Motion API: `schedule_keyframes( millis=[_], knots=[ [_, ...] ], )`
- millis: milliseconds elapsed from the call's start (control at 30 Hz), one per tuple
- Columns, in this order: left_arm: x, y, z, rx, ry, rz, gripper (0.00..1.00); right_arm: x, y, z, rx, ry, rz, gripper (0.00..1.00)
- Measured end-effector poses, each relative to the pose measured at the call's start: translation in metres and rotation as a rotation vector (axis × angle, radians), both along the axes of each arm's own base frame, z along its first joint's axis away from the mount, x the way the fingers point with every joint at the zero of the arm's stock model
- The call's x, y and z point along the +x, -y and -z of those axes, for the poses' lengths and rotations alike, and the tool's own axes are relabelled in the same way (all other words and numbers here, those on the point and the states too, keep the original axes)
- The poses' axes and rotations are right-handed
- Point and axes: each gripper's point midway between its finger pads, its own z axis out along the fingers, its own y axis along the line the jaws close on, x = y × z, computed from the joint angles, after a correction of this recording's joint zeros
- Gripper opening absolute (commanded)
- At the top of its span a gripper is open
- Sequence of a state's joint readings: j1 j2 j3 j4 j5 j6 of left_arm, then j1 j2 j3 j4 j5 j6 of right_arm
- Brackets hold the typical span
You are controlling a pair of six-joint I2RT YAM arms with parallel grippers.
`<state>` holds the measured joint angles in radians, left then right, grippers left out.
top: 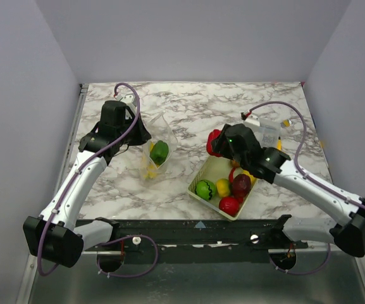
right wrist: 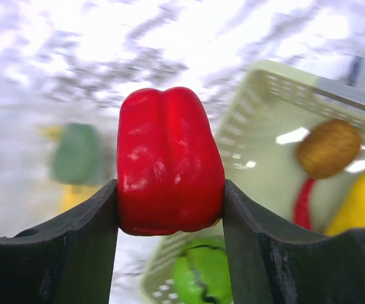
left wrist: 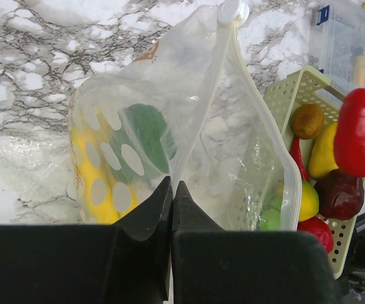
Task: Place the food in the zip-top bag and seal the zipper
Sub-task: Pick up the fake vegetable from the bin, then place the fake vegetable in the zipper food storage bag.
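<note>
My left hand (left wrist: 171, 190) is clenched tight, the two black fingers pressed together on the near lip of the zip-top bag (left wrist: 220, 126), and that pinch holds the pouch up off the marble bench (top: 188, 107). From the top camera the bag stands just beside that hand, on the left half of the bench. Its mouth gapes toward the basket. The two lips stand apart, and the zipper (left wrist: 264, 120) runs along the right lip as a thin pale strip up to a white slider (left wrist: 229, 11) at the far end. Inside the bag I can see a green piece (left wrist: 147, 130) resting against a yellow piece (left wrist: 100, 183). My right hand (right wrist: 169, 187) is clamped on a red pepper (right wrist: 169, 161), one finger on each flank and the stem end away from the camera. It holds the pepper above the far left corner of the pale lattice basket (top: 198, 177), between the basket and the bag and apart from the bag's mouth. In the basket lie a green fruit (top: 205, 189), a yellow one (top: 223, 187), a dark red one (top: 241, 183), a red one (top: 230, 204) and a brown fruit (right wrist: 329, 147). A rigid clear box (top: 269, 131) sits just beyond the basket.
</note>
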<state>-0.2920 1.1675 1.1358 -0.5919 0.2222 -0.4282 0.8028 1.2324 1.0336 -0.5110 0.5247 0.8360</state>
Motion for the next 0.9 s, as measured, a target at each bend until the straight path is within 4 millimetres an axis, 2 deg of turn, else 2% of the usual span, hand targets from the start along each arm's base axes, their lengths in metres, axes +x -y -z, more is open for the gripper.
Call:
schedule_keyframes(
  millis=[133,267,433,533,633,767,900],
  knots=[
    [0.000,0.000,0.000,0.000,0.000,0.000,0.00,-0.005,-0.025,-0.052,0.238,0.130,-0.104,0.13],
    [0.000,0.000,0.000,0.000,0.000,0.000,0.00,-0.011,-0.062,-0.099,0.455,0.224,-0.254,0.13],
    [0.000,0.000,0.000,0.000,0.000,0.000,0.00,-0.017,-0.115,-0.124,0.615,0.206,-0.454,0.12],
    [0.000,0.000,0.000,0.000,0.000,0.000,0.00,-0.018,-0.142,-0.127,0.681,0.154,-0.539,0.12],
    [0.000,0.000,0.000,0.000,0.001,0.000,0.00,-0.020,-0.161,-0.121,0.730,0.092,-0.590,0.12],
    [0.000,0.000,0.000,0.000,0.001,0.000,0.00,-0.018,-0.175,-0.098,0.734,-0.007,-0.581,0.12],
    [0.000,0.000,0.000,0.000,0.000,0.000,0.00,-0.019,-0.180,-0.079,0.709,-0.078,-0.536,0.11]
  ],
)
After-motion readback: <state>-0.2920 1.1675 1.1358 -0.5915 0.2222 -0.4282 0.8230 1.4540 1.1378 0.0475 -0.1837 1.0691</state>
